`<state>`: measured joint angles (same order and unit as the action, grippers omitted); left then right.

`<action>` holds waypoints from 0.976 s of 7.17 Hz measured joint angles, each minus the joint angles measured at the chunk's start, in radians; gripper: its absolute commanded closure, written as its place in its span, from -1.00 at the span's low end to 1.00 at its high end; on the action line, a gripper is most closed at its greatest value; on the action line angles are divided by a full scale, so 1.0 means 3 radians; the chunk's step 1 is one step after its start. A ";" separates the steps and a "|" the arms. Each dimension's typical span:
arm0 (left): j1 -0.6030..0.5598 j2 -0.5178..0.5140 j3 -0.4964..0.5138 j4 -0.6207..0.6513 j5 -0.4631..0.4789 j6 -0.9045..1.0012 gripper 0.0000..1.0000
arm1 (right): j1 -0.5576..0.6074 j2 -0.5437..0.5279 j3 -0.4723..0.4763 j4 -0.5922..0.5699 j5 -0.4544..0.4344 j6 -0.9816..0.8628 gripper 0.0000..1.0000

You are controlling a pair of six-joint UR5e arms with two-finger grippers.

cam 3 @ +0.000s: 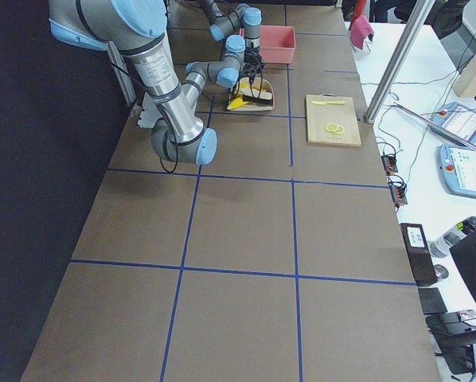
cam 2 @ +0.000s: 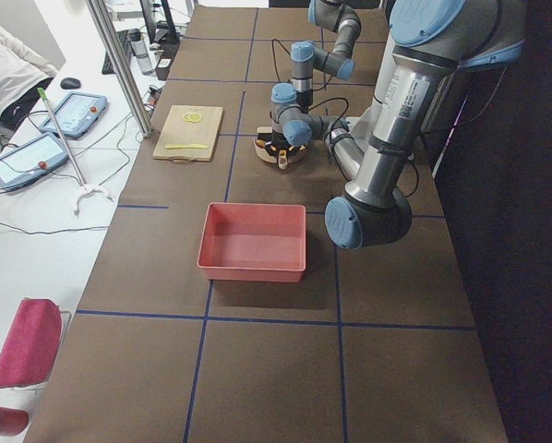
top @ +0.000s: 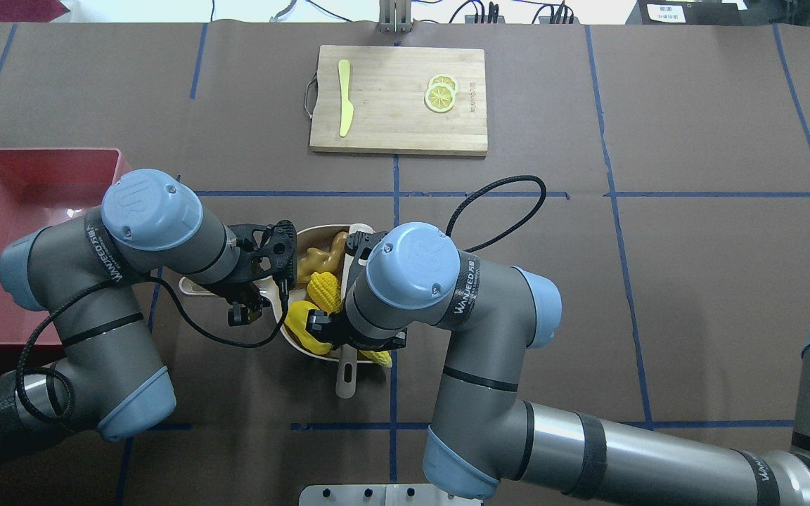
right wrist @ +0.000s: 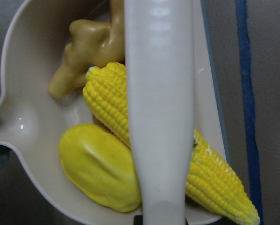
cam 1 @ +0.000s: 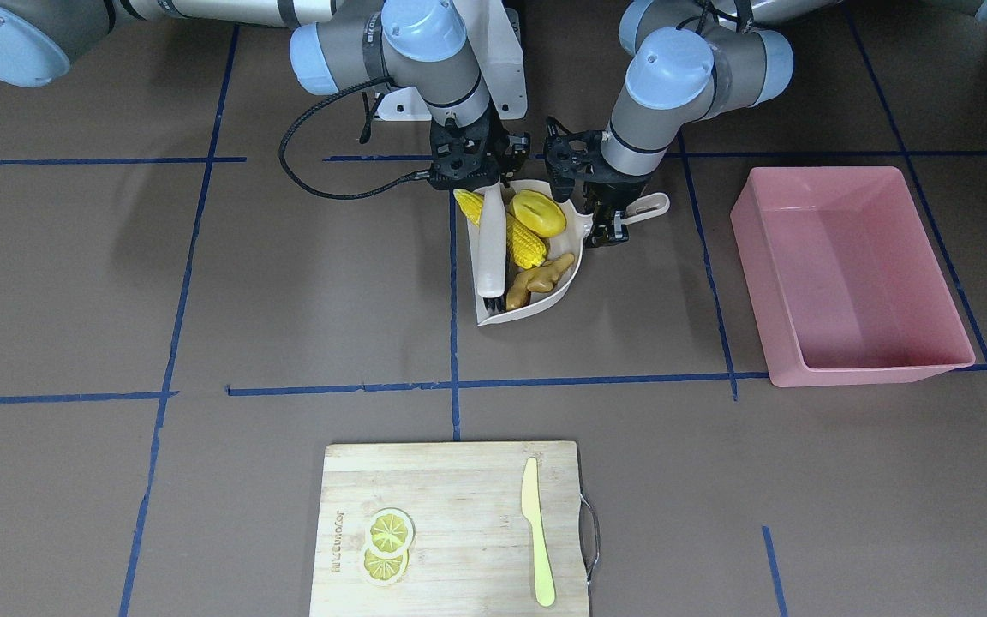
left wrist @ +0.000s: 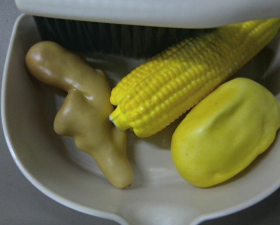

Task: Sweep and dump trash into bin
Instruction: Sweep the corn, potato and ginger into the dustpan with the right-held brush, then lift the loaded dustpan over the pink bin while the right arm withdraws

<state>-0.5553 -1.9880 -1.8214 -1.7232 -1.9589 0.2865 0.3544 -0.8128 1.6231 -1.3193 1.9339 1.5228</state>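
The beige dustpan (cam 1: 549, 302) sits near the table's middle and holds all the trash: corn cob (cam 1: 521, 237), yellow potato piece (cam 1: 538, 212) and tan ginger root (cam 1: 542, 277). My left gripper (cam 1: 610, 224) is shut on the dustpan's handle (cam 1: 646, 206). My right gripper (cam 1: 478, 182) is shut on the white brush (cam 1: 490, 248), which lies across the pan over the corn. The left wrist view shows ginger (left wrist: 86, 117), corn (left wrist: 177, 96) and potato (left wrist: 229, 131) against the bristles (left wrist: 121, 40). The pink bin (cam 1: 845, 266) stands empty on my left.
A wooden cutting board (cam 1: 451, 480) lies at the far edge with two lemon slices (cam 1: 386, 544) and a pale yellow knife (cam 1: 538, 531). A black cable (cam 1: 322, 176) loops from my right wrist. Blue tape lines cross the brown table.
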 measured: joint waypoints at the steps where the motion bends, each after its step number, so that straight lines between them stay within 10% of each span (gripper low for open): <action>1: 0.0000 0.0000 0.0003 -0.0012 0.0000 -0.0009 0.94 | 0.0000 -0.0059 0.0113 0.0007 -0.0002 0.0000 1.00; 7: -0.0001 0.0061 0.0025 -0.0273 0.0000 -0.0098 0.96 | 0.0248 -0.0369 0.0671 -0.0282 0.0089 -0.0098 1.00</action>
<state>-0.5557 -1.9696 -1.8140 -1.8052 -1.9589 0.2573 0.4288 -0.9234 1.8244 -1.4040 1.9607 1.4935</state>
